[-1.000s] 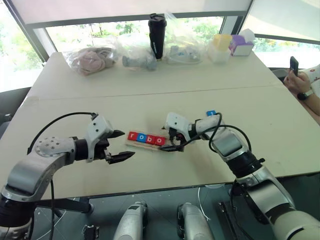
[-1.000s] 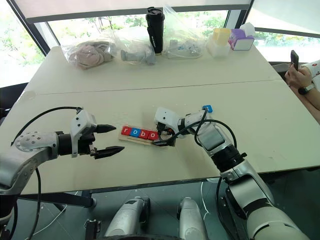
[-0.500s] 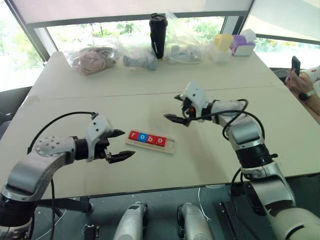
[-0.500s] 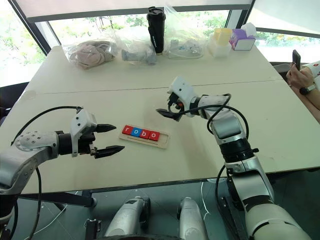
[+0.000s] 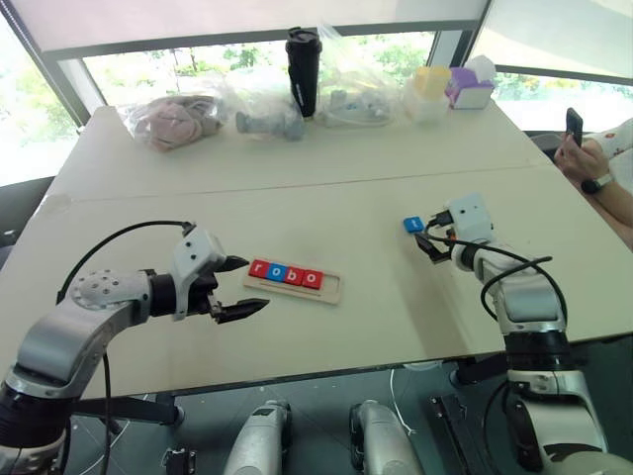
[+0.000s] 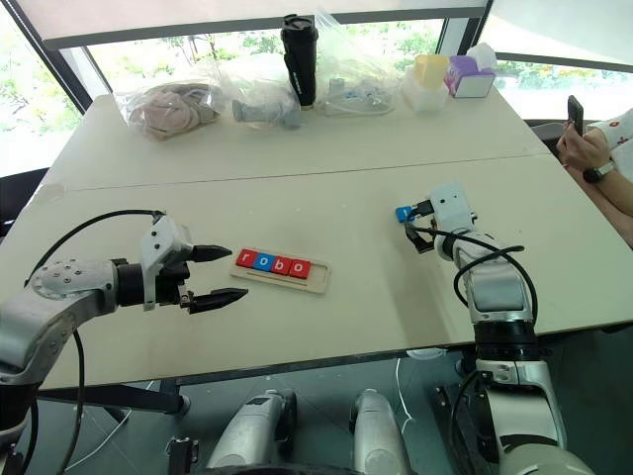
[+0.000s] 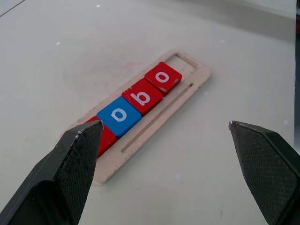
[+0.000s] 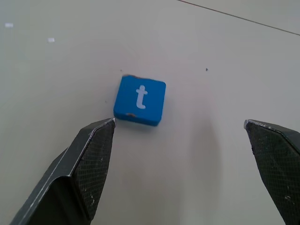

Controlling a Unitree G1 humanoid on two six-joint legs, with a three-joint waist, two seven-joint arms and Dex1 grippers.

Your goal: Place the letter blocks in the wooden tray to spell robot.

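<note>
The wooden tray (image 5: 332, 288) lies at the table's middle with four letter blocks (image 5: 286, 274) in a row reading r, o, b, o; its right end slot is bare. In the left wrist view the blue o (image 7: 119, 115), red b (image 7: 143, 97) and red o (image 7: 163, 77) show, and a finger partly hides the red r. My left gripper (image 5: 249, 287) hovers open just left of the tray. A blue t block (image 5: 413, 225) lies loose on the table to the right. My right gripper (image 5: 427, 245) stands open just short of the t block (image 8: 140, 100), holding nothing.
Along the table's far edge stand clear bags (image 5: 178, 117), a black tumbler (image 5: 302, 59), and yellow and purple containers (image 5: 450, 87). A person's hand with a phone (image 5: 579, 139) is at the right edge. A seam (image 5: 297, 188) crosses the table.
My right gripper has swung away from the tray's right end, out to the right, and now faces the blue t block. The left gripper has stayed put.
</note>
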